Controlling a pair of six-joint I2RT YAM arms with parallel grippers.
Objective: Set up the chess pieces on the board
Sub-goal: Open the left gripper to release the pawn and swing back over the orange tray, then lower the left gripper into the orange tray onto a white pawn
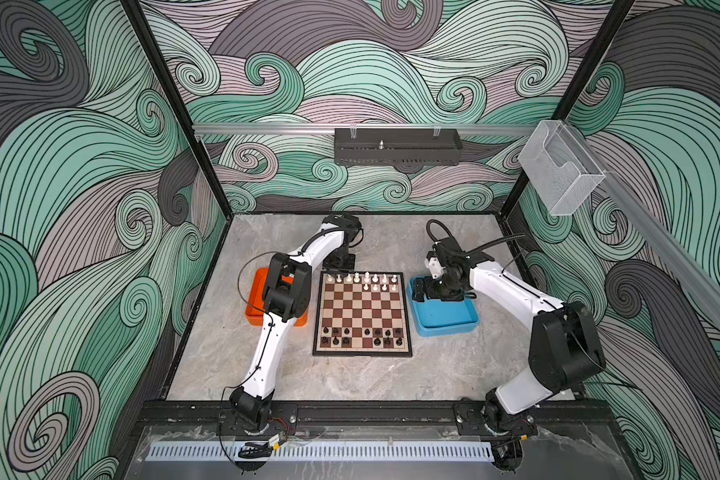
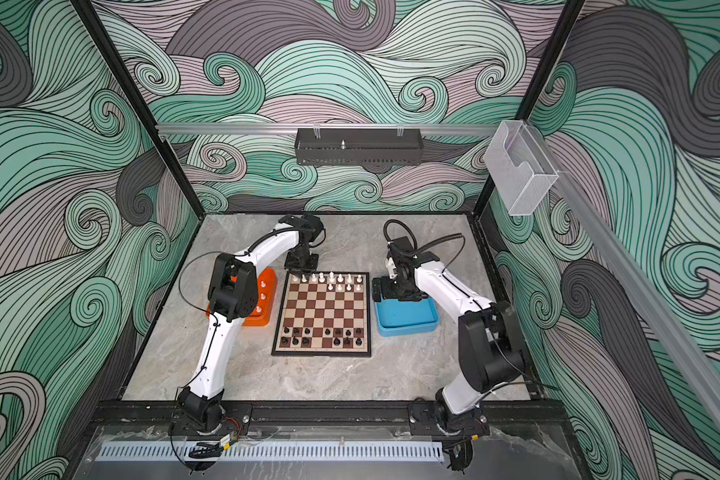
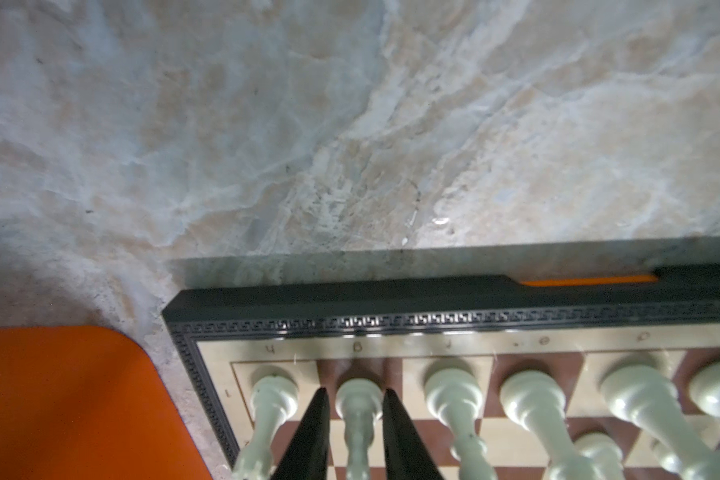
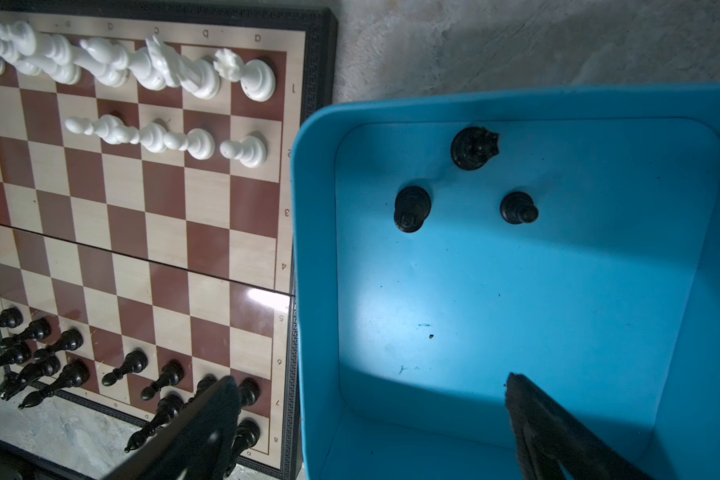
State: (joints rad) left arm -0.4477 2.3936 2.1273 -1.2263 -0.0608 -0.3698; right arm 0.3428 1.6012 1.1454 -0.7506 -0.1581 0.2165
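**Left gripper straddling a white back-row piece, right gripper gaping over the blue tray**

In both top views the board (image 1: 362, 309) (image 2: 323, 309) is lying mid-table between an orange tray (image 1: 255, 303) and a blue tray (image 1: 445, 328). White pieces (image 1: 362, 281) are lining its far rows and black pieces (image 1: 362, 336) its near rows. The left gripper (image 1: 336, 268) is hanging at the board's far left corner, and the right gripper (image 1: 422, 293) is hovering over the blue tray's left edge. In a top view, more white pieces (image 2: 262, 296) are sitting in the orange tray.

In the left wrist view, the dark fingers (image 3: 308, 436) are flanking one upright white piece (image 3: 358, 399) on a brown back-row square. The jaws are standing slightly parted, with a sliver of gap on each side, pinching nothing.

In the right wrist view, the right gripper's jaws are standing spread wide and holding nothing. One finger (image 4: 208, 424) is hovering over the board's edge and the other over the blue tray's floor. Three black pieces (image 4: 474, 147) are standing in that tray.
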